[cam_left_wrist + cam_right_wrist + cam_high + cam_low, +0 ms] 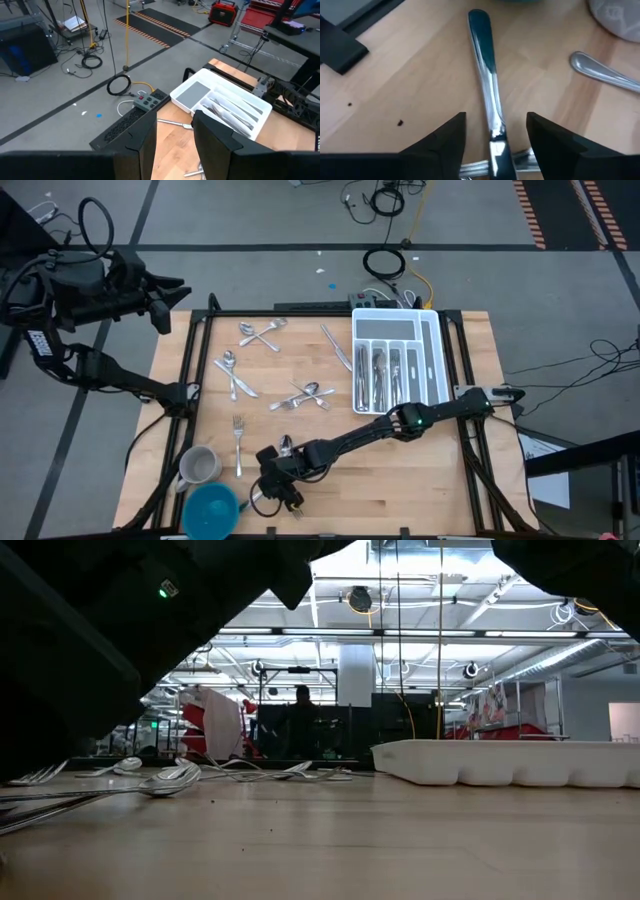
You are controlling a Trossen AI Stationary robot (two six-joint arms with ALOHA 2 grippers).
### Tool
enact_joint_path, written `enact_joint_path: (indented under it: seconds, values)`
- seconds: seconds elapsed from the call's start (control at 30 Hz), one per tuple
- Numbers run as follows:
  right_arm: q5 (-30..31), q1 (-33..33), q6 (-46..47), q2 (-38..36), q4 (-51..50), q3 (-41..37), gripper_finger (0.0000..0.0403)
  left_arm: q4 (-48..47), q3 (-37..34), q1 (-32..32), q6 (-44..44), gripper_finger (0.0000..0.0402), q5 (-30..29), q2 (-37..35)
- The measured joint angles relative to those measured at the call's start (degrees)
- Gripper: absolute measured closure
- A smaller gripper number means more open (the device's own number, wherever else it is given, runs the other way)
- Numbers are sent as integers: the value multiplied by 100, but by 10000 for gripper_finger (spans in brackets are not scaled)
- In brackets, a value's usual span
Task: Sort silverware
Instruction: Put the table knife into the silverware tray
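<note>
Near the front edge of the pale wooden table (420, 480), the right gripper (283, 492) hangs low with its two dark fingers (445, 145) spread, a slim shiny silver utensil handle (487, 75) lying flat on the wood between them; neither finger visibly touches it, and the utensil's working end is cut off under the wrist. No brand or readable writing shows on anything. Just left of that gripper sit a round blue bowl (211, 509) and a grey metal mug (199, 465), with a silver fork (238, 442) beside the mug. More loose silver forks and spoons (300, 396) lie scattered across the table's far-left half, their tangled pieces hard to tell apart. A white compartmented plastic tray (432, 350) stands at the far right, several pieces already in its slots. The left gripper (172, 296) waits off the table's far-left corner, its blocky dark fingers (212, 140) parted and holding nothing. From table height, a dark arm blocks much of the left side, and a person in the room behind is only a silhouette.
</note>
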Motion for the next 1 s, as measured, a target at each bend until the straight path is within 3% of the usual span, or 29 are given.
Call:
enact_joint_path:
  seconds: [0.23,0.47,1.0]
  values:
    - [-30,4,3,65,-326,15,275,0,0,0,0,269,0,0]
    - [36,16,-10,72,-480,13,385,0,-2,0,-1,269,0,-4]
    - [601,25,754,-86,-303,9,399,0,-2,0,98,269,0,-11]
